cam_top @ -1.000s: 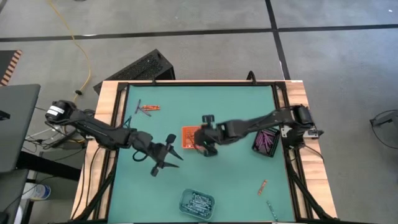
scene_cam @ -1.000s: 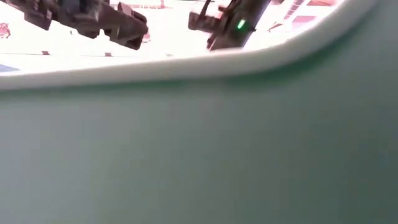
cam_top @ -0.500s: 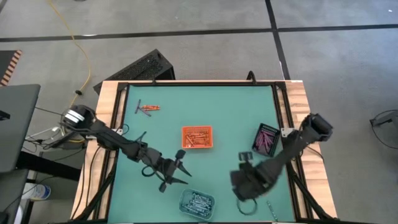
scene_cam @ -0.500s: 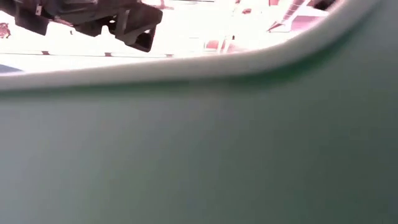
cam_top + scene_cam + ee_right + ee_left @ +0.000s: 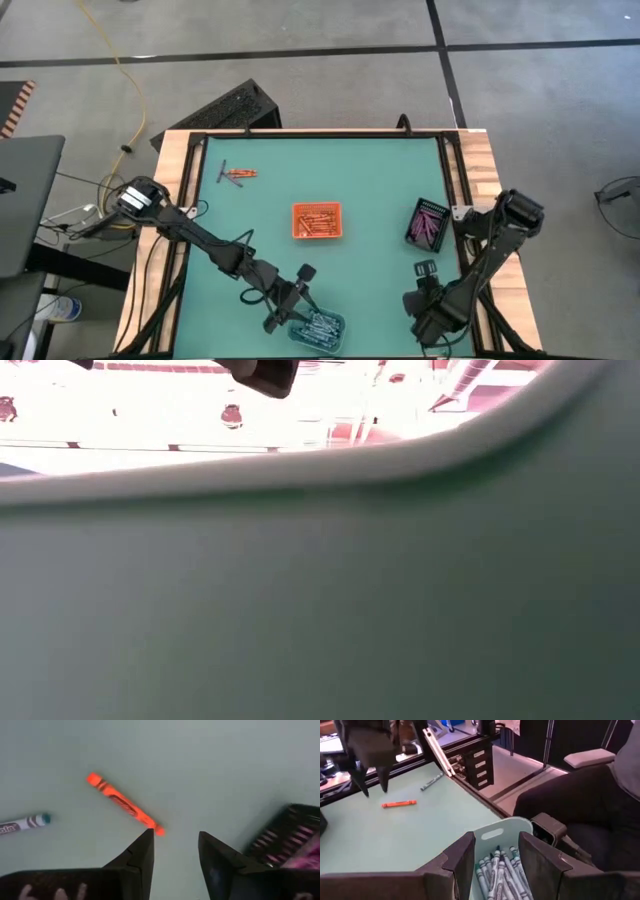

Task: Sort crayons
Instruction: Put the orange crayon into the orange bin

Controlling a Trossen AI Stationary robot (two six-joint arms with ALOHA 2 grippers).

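Note:
Blue-grey crayons (image 5: 499, 876) fill a clear tray (image 5: 318, 327) at the near edge. My left gripper (image 5: 496, 854) hangs open over that tray, a finger on either side of it and nothing between them. My right gripper (image 5: 175, 842) points down, open, just above a loose orange crayon (image 5: 124, 804) that lies flat on the mat near the right corner. A loose blue-grey crayon (image 5: 24, 824) lies close by. Orange crayons fill the orange tray (image 5: 317, 220), and purple ones the black tray (image 5: 428, 225).
A few loose crayons (image 5: 238, 174) lie at the far left of the green mat. The table's wooden rim (image 5: 500, 290) runs close behind my right arm. The low view is mostly blocked by a green surface.
My right gripper has swung from the orange tray at the middle to the near right corner and has tipped to point down over the loose orange crayon. My left gripper has moved toward the near edge and to the right, ending over the clear tray.

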